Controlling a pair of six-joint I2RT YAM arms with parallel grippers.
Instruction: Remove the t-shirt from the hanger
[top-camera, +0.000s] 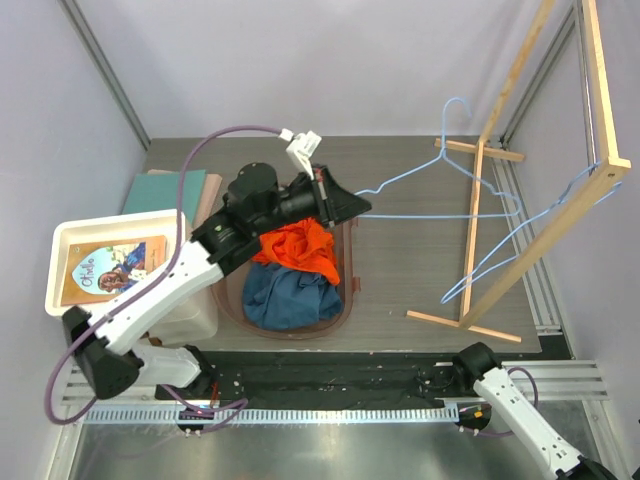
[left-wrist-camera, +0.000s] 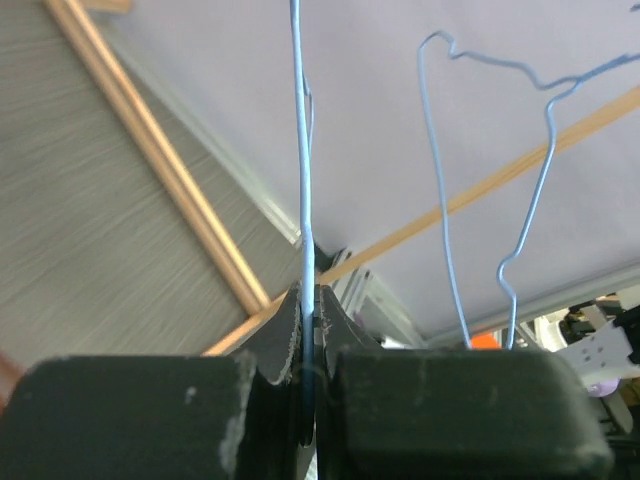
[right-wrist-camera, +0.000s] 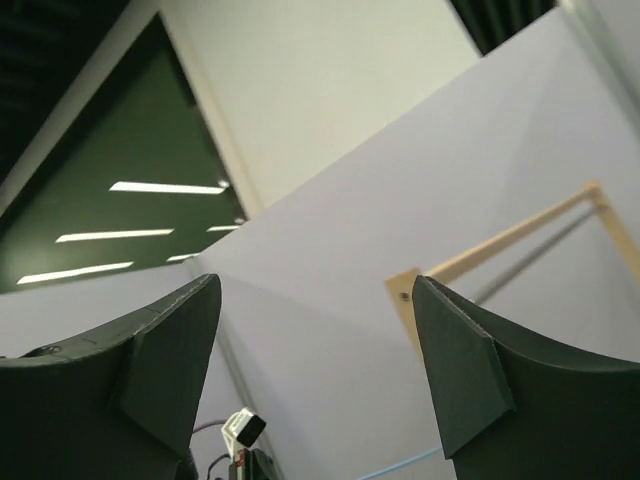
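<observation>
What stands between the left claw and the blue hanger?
Nothing visible does: the left claw is shut directly on the bare wire of the blue hanger, with no cloth between them.

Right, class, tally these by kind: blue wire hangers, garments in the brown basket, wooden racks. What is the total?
Blue wire hangers: 2
Garments in the brown basket: 2
Wooden racks: 1
Total: 5

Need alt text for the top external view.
The left gripper is shut on a bare blue wire hanger near a basket holding an orange t-shirt and blue cloth. A wooden rack stands at right.
</observation>
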